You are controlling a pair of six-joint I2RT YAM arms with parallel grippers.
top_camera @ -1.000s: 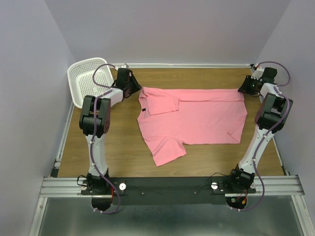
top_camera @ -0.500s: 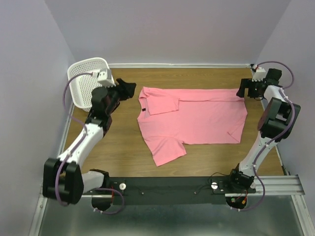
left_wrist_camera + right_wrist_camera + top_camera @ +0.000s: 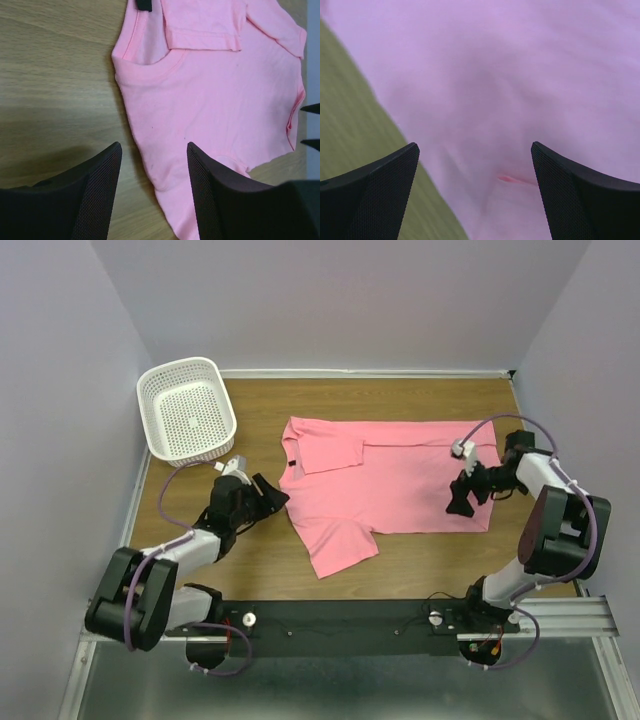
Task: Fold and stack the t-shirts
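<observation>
A: So, where is the pink t-shirt (image 3: 400, 475)?

B: It lies spread flat on the wooden table (image 3: 400, 400), about the middle. The neck opening points toward the left arm's side and the hem toward the right. The far sleeve (image 3: 325, 452) is folded in over the chest. The near sleeve (image 3: 340, 545) sticks out toward the arms' bases.

A: Any writing on it?

B: The cloth is plain pink. A small black label (image 3: 144, 5) sits at the neck opening, at the top edge of the left wrist view. Whatever is printed on it is too small to read.

A: And the left gripper (image 3: 275, 497)?

B: It is low over the table, just beside the shirt's shoulder edge. In its wrist camera the two black fingers (image 3: 95, 200) stand apart. Bare wood and the shirt's edge show between them, and it has hold of nothing.

A: The right gripper (image 3: 458, 503)?

B: It is over the hem end of the shirt, toward the near corner. Its wrist picture is blurred, but the fingers (image 3: 375, 195) are clearly spread wide. Only pink cloth shows between them, with a strip of table at the left. It grips nothing. Whether the tips touch the cloth I cannot tell.

A: What else is on the table?

B: A white basket (image 3: 190, 415) of perforated plastic stands at the far left corner, well apart from the shirt.
</observation>
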